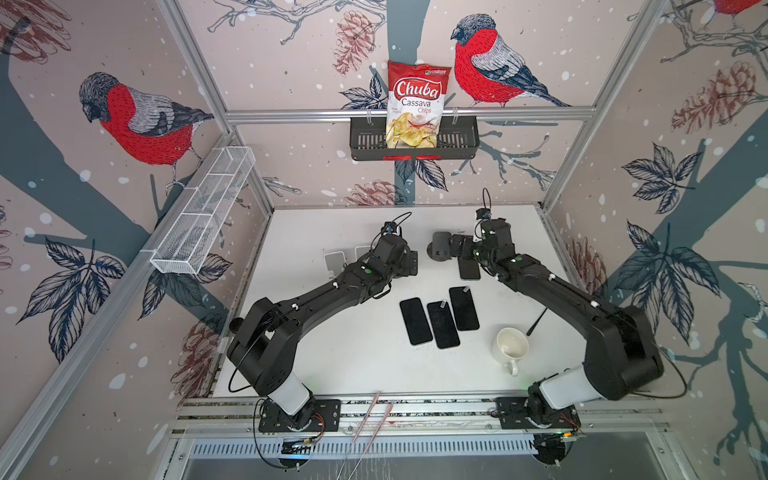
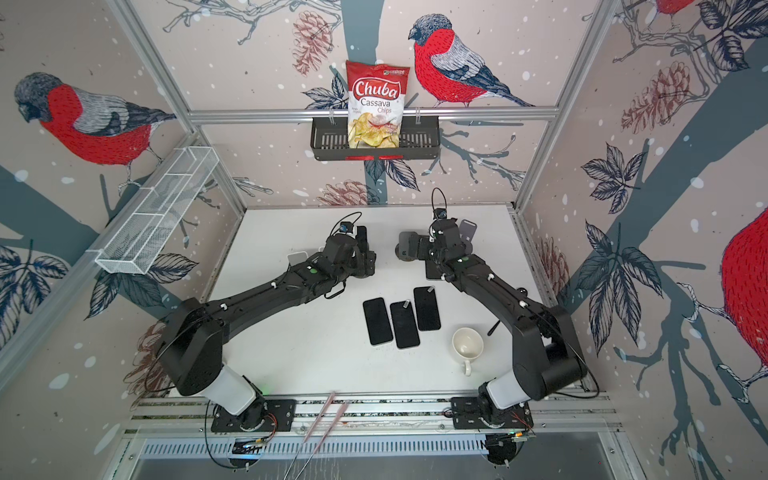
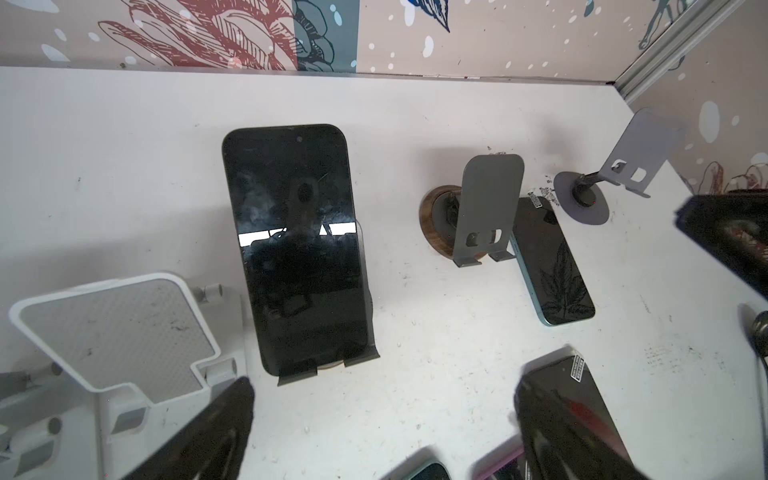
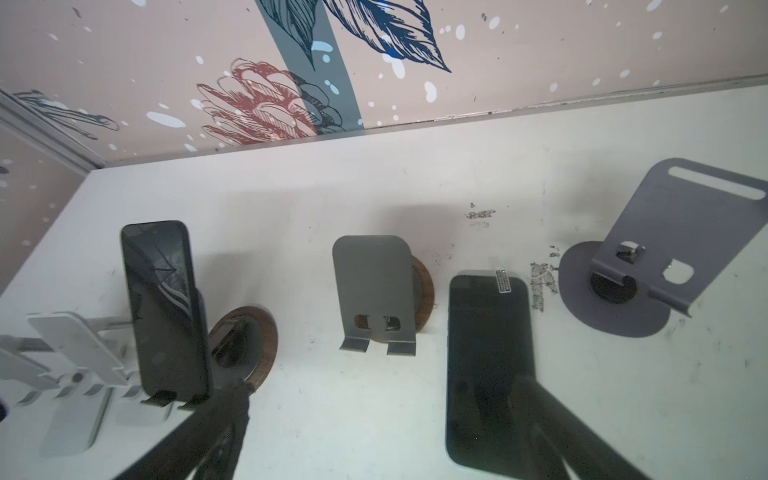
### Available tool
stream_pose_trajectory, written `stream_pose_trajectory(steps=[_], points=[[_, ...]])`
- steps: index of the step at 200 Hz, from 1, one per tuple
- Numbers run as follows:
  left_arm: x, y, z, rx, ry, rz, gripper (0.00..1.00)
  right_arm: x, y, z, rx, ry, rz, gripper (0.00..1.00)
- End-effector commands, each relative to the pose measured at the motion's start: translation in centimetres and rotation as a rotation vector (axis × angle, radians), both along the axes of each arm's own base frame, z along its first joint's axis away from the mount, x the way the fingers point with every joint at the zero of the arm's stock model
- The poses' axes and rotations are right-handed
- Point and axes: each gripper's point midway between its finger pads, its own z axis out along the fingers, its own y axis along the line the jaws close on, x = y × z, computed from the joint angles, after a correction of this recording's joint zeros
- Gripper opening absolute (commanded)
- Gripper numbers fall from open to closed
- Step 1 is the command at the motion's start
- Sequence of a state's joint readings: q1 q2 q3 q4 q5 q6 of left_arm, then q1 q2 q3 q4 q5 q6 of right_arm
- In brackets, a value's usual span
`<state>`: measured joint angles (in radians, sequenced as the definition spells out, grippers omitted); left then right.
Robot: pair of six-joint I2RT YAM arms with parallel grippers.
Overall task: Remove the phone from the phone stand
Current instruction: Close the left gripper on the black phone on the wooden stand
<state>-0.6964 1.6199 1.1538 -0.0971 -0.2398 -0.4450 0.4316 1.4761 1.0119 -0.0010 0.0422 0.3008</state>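
A dark phone [image 3: 291, 249] leans upright on a dark phone stand [image 3: 328, 368] with a round wooden base [image 4: 249, 345]; it also shows as the phone [image 4: 166, 307] and the phone [image 2: 362, 237]. My left gripper [image 3: 384, 395] hovers just in front of it, open, with nothing between its fingers [image 3: 216, 428]. My right gripper [image 4: 382, 399] is open too, above a phone lying flat [image 4: 486, 365] beside an empty grey stand [image 4: 374, 291]. In a top view the left gripper [image 1: 409, 259] and right gripper [image 1: 465, 249] sit mid-table near the back.
An empty white stand [image 3: 116, 332] is beside the held-up phone, and an empty purple-grey stand [image 4: 665, 249] stands at the far right. Three more phones [image 1: 444, 324] lie flat mid-table, next to a white mug [image 1: 511, 347]. Walls enclose the table.
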Motion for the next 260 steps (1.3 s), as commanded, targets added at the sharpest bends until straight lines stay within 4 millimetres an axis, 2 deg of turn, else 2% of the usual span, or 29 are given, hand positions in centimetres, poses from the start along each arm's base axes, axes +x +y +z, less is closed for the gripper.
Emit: stream_pose_trajectory(steps=[1, 35, 81, 193, 260], points=[[0.4, 0.3, -0.7, 0.047, 0.032, 0.019, 0.97, -0.8, 0.4, 1.6, 0.070, -0.045, 0.016, 0.99], [1.7, 1.1, -1.8, 0.119, 0.087, 0.112, 0.96, -2.4, -0.5, 2.0, 0.075, -0.065, 0.015, 0.99], [3.0, 0.8, -2.6, 0.170, 0.123, 0.120, 0.96, -3.7, -1.4, 2.8, 0.077, -0.090, 0.011, 0.99], [5.8, 2.1, -3.4, 0.103, 0.156, 0.127, 0.92, -3.4, -1.4, 1.8, 0.065, -0.074, 0.012, 0.99], [6.7, 2.0, -4.5, 0.122, 0.173, 0.128, 0.89, -3.1, -1.1, 1.3, 0.064, -0.061, 0.020, 0.99]])
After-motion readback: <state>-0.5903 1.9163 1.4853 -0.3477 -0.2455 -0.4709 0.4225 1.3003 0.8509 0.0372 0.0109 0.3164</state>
